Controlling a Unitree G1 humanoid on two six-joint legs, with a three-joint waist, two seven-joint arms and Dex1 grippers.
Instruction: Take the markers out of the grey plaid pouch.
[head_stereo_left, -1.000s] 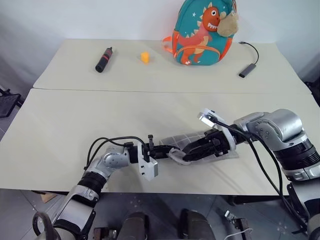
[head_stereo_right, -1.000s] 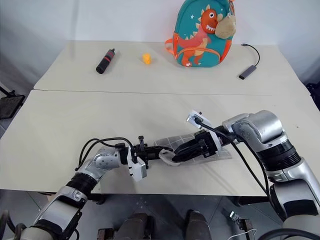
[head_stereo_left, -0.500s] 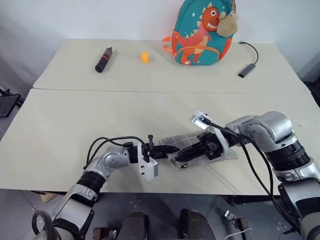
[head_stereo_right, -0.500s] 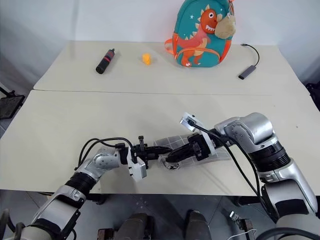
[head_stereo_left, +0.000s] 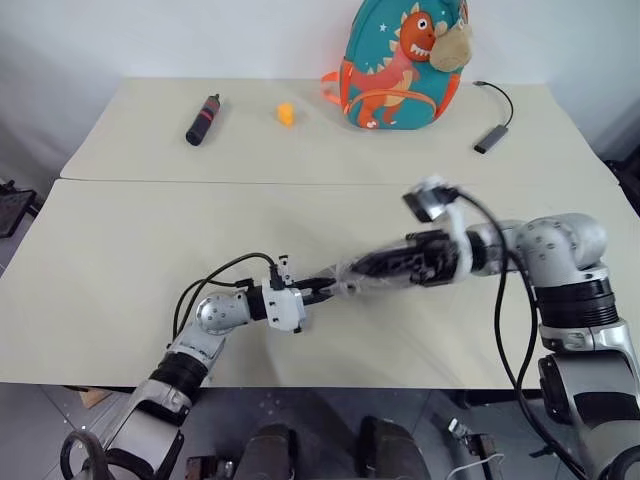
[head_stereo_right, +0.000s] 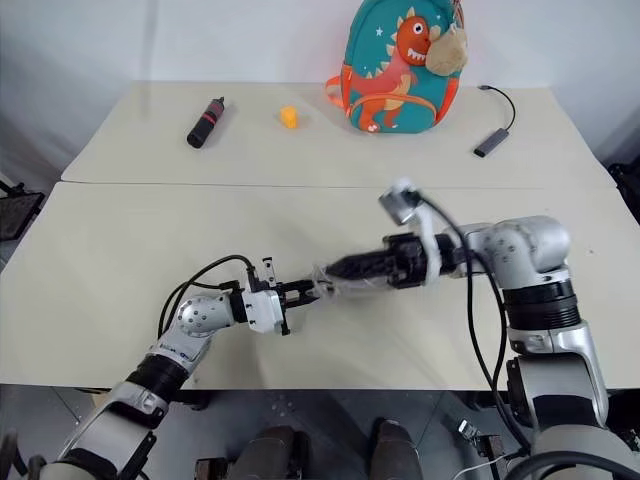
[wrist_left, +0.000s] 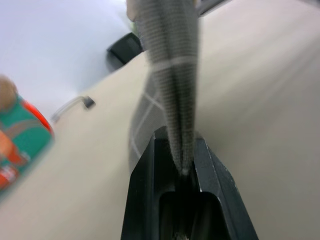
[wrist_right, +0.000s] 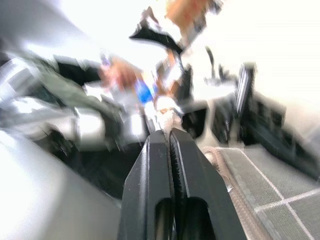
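Left eye view: backpack (head_stereo_left: 398, 62), black cylinder (head_stereo_left: 202, 119) behind pouch (head_stereo_left: 352, 281).

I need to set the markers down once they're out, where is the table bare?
Bare: the near cream table left of the grey plaid pouch, and the strip behind it. Crowded: the far table around the teal dinosaur backpack.
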